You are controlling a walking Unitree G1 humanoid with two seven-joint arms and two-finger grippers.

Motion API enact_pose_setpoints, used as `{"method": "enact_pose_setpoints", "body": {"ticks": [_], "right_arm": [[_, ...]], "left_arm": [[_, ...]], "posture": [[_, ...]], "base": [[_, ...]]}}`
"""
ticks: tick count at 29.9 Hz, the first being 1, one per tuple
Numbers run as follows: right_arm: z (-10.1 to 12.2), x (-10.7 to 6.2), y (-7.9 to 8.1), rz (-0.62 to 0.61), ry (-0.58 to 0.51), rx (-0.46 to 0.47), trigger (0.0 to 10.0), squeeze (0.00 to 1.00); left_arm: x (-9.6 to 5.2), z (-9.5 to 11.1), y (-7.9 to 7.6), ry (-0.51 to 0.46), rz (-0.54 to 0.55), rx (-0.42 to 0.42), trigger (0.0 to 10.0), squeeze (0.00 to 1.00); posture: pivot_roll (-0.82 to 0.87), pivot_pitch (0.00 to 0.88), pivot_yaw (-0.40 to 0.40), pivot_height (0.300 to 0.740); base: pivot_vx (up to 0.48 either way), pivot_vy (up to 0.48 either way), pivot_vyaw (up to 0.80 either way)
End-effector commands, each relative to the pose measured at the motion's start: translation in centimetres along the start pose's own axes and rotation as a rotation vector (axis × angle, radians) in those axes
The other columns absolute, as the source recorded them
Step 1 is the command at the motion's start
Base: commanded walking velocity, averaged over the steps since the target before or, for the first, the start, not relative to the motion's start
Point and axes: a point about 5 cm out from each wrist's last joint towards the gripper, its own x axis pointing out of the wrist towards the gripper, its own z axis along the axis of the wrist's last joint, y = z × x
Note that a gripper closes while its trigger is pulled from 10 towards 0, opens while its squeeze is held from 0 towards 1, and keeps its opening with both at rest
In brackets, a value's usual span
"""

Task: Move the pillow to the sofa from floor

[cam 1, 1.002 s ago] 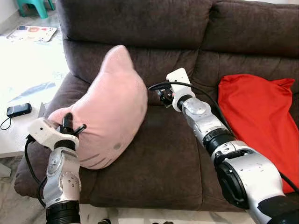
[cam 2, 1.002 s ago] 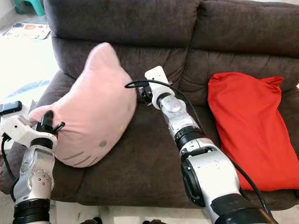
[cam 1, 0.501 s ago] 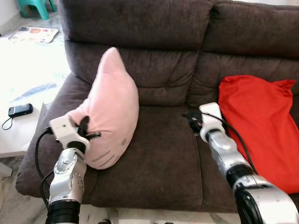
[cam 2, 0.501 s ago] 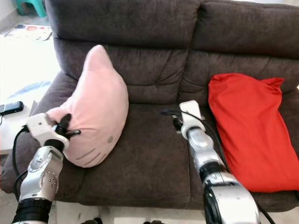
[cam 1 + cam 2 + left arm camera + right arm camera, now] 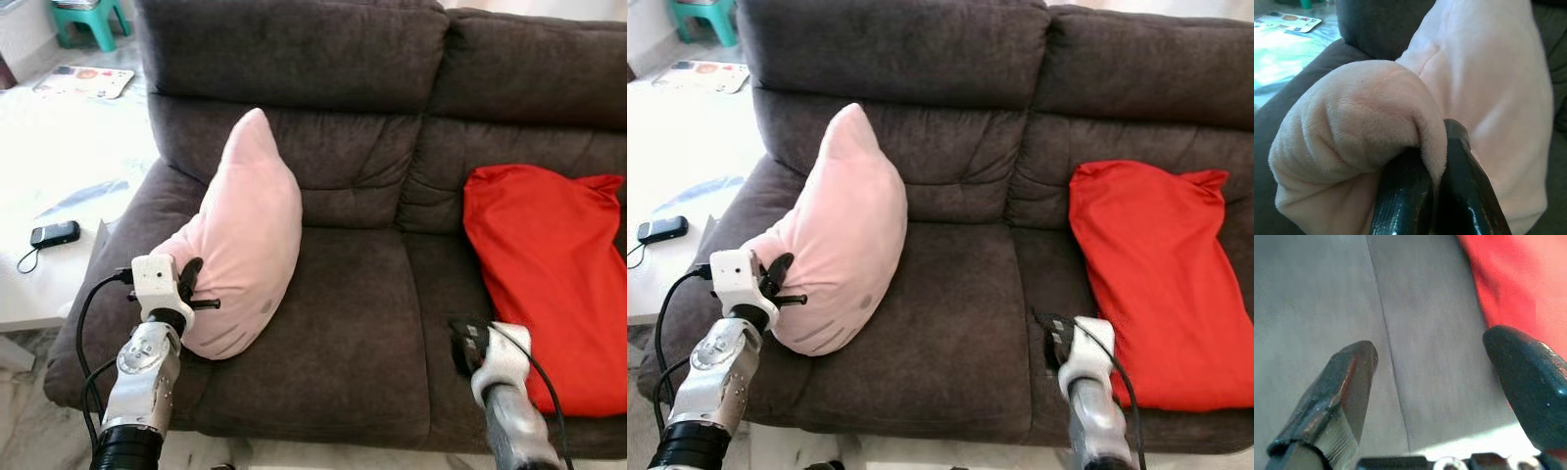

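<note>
The pink pillow (image 5: 245, 235) is stood on the left seat of the dark brown sofa (image 5: 353, 323), its pointed top leaned against the backrest and its lower corner bulged out over the left armrest side. A stitched face with whisker lines is seen on its lower front.

That lower corner is held by the left gripper (image 5: 1436, 182): in the left wrist view a fold of the plush fabric is pinched tightly between the two black fingers (image 5: 1400, 196), which are closed almost together on it. The silver left arm is raised from the front edge of the sofa to the pillow's corner.

The right gripper (image 5: 1430, 387) is held low over the seam between the two seat cushions, near the front edge, well apart from the pillow. Its fingers (image 5: 1337, 391) are spread wide and nothing is held between them.

A red pillow (image 5: 544, 284) is laid on the right seat, just beside the right gripper. A white table (image 5: 39, 284) with a small black device (image 5: 54, 234) on it is stood to the left of the sofa.
</note>
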Motion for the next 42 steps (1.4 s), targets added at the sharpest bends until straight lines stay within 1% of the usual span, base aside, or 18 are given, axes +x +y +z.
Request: {"method": "enact_pose_setpoints", "body": {"ticks": [1, 3, 9, 11, 13, 14, 15, 19, 21, 22, 25, 29, 30, 31, 32, 33, 39, 42], "right_arm": [[-1.6, -0.7, -0.1, -0.014, 0.044, 0.028, 10.0, 0.00], [-2.3, -1.0, 0.0, -0.008, 0.056, 0.051, 10.0, 0.00], [-4.1, -1.9, 0.5, 0.021, 0.094, 0.051, 10.0, 0.00], [-5.5, -2.6, 0.3, 0.006, 0.153, 0.042, 10.0, 0.00], [-5.8, -2.8, 0.2, 0.006, 0.167, 0.039, 10.0, 0.00], [-6.5, -3.1, 0.1, 0.002, 0.199, 0.026, 10.0, 0.00], [-6.5, -3.1, 0.1, 0.002, 0.199, 0.026, 10.0, 0.00], [-8.2, -4.1, 0.1, 0.007, 0.273, 0.014, 10.0, 0.00], [-8.5, -4.3, 0.0, 0.002, 0.287, 0.008, 10.0, 0.00], [-9.1, -4.7, -0.2, -0.012, 0.319, -0.017, 10.0, 0.00], [-9.7, -5.0, -0.1, -0.001, 0.346, -0.014, 10.0, 0.00], [-9.7, -5.0, 0.1, 0.006, 0.346, -0.007, 10.0, 0.00], [-9.8, -5.0, 0.2, 0.009, 0.348, -0.008, 10.0, 0.00], [-9.8, -5.0, 0.2, 0.010, 0.349, -0.012, 10.0, 0.00], [-9.8, -5.0, 0.3, 0.011, 0.349, -0.013, 10.0, 0.00], [-9.7, -5.0, 0.3, 0.011, 0.348, -0.012, 10.0, 0.00], [-9.8, -5.0, 0.5, 0.015, 0.355, -0.006, 10.0, 0.00], [-10.0, -5.1, 0.5, 0.021, 0.365, -0.010, 10.0, 0.00]], "left_arm": [[-0.6, -1.6, -0.1, 0.061, -0.008, 0.032, 10.0, 0.00], [-0.6, -1.6, 0.0, 0.061, -0.009, 0.042, 10.0, 0.00], [-0.4, -1.6, 0.2, 0.053, 0.005, 0.044, 10.0, 0.00], [-0.2, -1.6, 0.2, 0.049, 0.008, 0.047, 10.0, 0.00], [-0.2, -1.6, 0.1, 0.049, 0.009, 0.047, 10.0, 0.00], [-0.2, -1.7, 0.1, 0.050, 0.008, 0.048, 10.0, 0.00], [-0.2, -1.7, 0.1, 0.050, 0.008, 0.048, 10.0, 0.00], [-0.2, -1.9, -0.2, 0.052, 0.005, 0.041, 10.0, 0.00], [-0.2, -1.9, -0.2, 0.052, 0.004, 0.040, 10.0, 0.00], [-0.1, -2.0, -0.3, 0.053, 0.000, 0.043, 10.0, 0.00], [-0.1, -1.9, -0.5, 0.043, -0.007, 0.037, 10.0, 0.00], [-0.1, -1.8, -0.5, 0.042, -0.007, 0.038, 10.0, 0.00], [-0.1, -1.9, -0.4, 0.042, -0.006, 0.039, 10.0, 0.31], [-0.1, -1.8, -0.4, 0.040, -0.006, 0.040, 10.0, 0.49], [-0.1, -1.7, -0.4, 0.035, -0.008, 0.042, 10.0, 0.59], [0.0, -1.7, -0.4, 0.032, -0.010, 0.043, 10.0, 1.00], [0.1, -1.5, -0.5, 0.028, -0.011, 0.044, 10.0, 1.00], [0.1, -1.1, -0.8, 0.013, -0.023, 0.047, 10.0, 1.00]], "posture": [[0.09, 0.126, -0.067, 0.740], [0.09, 0.125, -0.066, 0.740], [0.08, 0.114, -0.063, 0.740], [0.08, 0.111, -0.064, 0.740], [0.08, 0.109, -0.065, 0.740], [0.08, 0.109, -0.065, 0.740], [0.08, 0.109, -0.065, 0.740], [0.08, 0.101, -0.065, 0.740], [0.08, 0.101, -0.065, 0.740], [0.08, 0.101, -0.065, 0.740], [0.08, 0.096, -0.066, 0.740], [0.09, 0.090, -0.064, 0.740], [0.08, 0.088, -0.064, 0.740], [0.08, 0.088, -0.064, 0.740], [0.08, 0.088, -0.062, 0.740], [0.08, 0.087, -0.062, 0.740], [0.09, 0.084, -0.061, 0.740], [0.08, 0.080, -0.061, 0.740]], "base": [[0.000, 0.000, 0.00], [0.000, 0.000, 0.00], [0.000, 0.000, 0.00], [0.000, 0.000, 0.00], [0.000, 0.000, 0.00], [0.000, 0.000, 0.00], [0.000, 0.000, 0.00], [0.000, 0.000, 0.00], [0.000, 0.000, 0.00], [0.000, 0.000, 0.00], [0.000, 0.000, 0.00], [0.000, 0.000, 0.00], [0.000, 0.000, 0.00], [0.000, 0.000, 0.00], [0.000, 0.000, 0.00], [0.000, 0.000, 0.00], [0.000, 0.000, 0.00], [0.000, 0.000, 0.00]]}}
